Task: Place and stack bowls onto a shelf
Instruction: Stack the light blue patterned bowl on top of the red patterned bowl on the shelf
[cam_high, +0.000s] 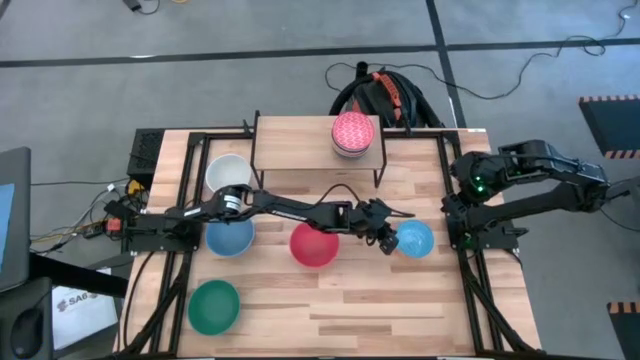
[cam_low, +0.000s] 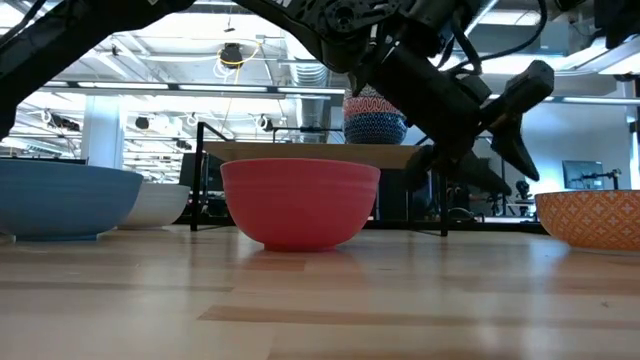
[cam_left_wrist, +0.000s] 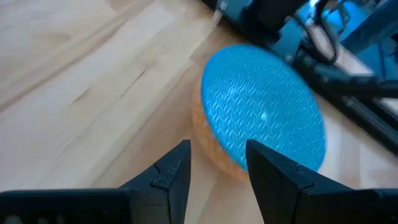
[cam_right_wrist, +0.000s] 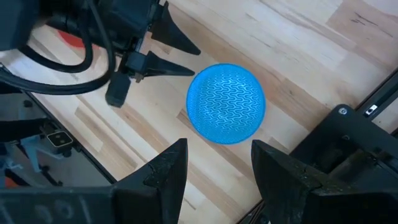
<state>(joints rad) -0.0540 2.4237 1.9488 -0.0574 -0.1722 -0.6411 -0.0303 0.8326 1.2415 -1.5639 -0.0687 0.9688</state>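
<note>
A bowl with a blue patterned inside and an orange outside (cam_high: 415, 240) stands on its base at the table's right part. My left gripper (cam_left_wrist: 217, 152) is open and hangs just left of that bowl's rim (cam_right_wrist: 186, 56), touching nothing. My right gripper (cam_right_wrist: 217, 163) is open, high above the same bowl, on the folded arm by the table's right edge (cam_high: 480, 185). The shelf (cam_high: 290, 135) stands at the far edge and carries a stack with a pink patterned bowl (cam_high: 352, 133) on top. Red (cam_high: 314, 245), light blue (cam_high: 230, 237), white (cam_high: 228, 172) and green (cam_high: 213, 305) bowls stand on the table.
The left arm (cam_high: 280, 207) stretches across the table's middle, over the gap between the shelf and the red bowl. Black frame rails (cam_high: 455, 270) run along both sides of the table. A backpack (cam_high: 385, 95) lies on the floor behind the shelf. Bare wood shows along the near edge, right of the green bowl.
</note>
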